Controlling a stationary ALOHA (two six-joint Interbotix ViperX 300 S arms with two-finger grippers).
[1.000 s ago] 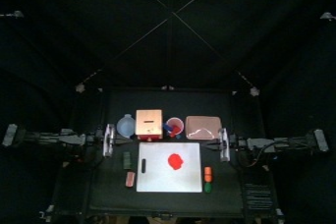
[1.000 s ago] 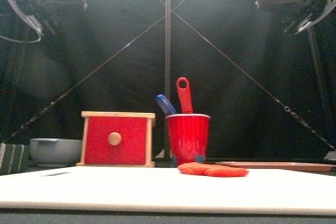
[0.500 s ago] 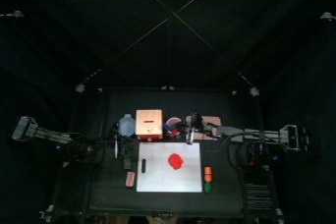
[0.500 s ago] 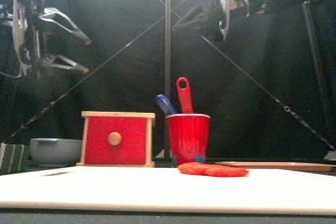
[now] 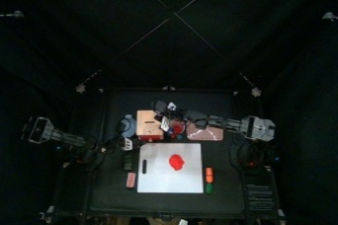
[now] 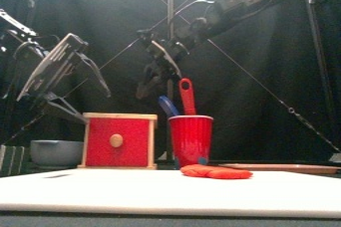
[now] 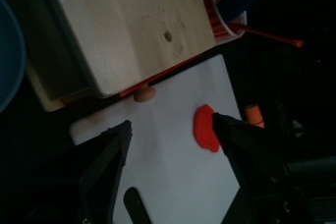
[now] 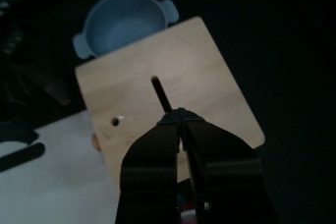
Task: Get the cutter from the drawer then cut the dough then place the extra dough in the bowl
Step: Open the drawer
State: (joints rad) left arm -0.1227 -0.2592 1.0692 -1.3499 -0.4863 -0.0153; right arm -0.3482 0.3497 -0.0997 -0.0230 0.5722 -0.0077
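The pale wooden box with its red drawer front stands shut behind the white board. A flat red dough lies on the board. My left gripper hangs open above the board's left side, in front of the drawer; it holds nothing. My right arm reaches in past the middle, and its gripper is shut above the box top. The blue-grey bowl sits left of the box. No cutter is visible.
A red cup holding a blue and a red toy knife stands right of the box, with the pink tray beyond it. Small toy foods lie off the board's left and right edges.
Both arms have swung in from the table's sides toward the box. The left gripper has opened wide. The right arm has stretched across to above the box.
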